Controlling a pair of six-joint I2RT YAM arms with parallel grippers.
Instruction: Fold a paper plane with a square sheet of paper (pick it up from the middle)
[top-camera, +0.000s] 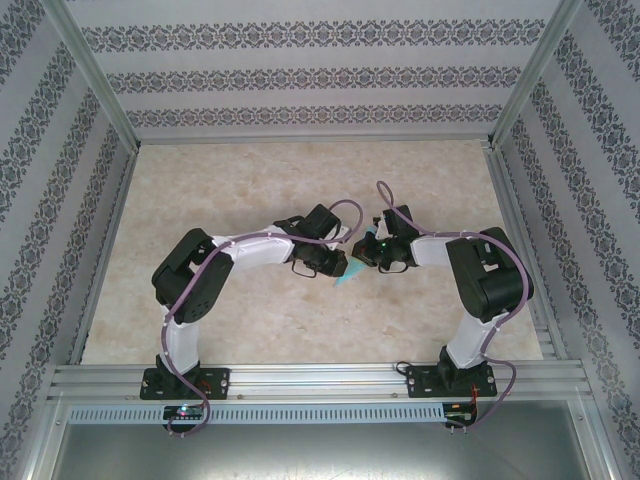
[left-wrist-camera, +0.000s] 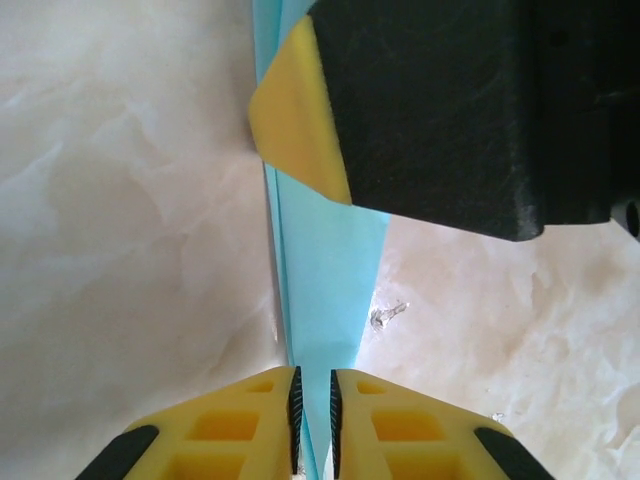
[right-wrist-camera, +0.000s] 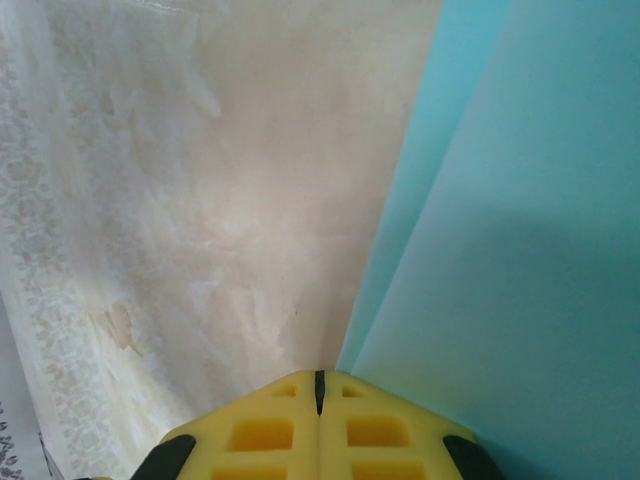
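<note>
The folded turquoise paper rests on the middle of the table, between the two arms. The left gripper has its narrow creased strip between partly open pads. The right gripper is pressed together right against the paper's broad face. Whether it nips an edge, I cannot tell.
</note>
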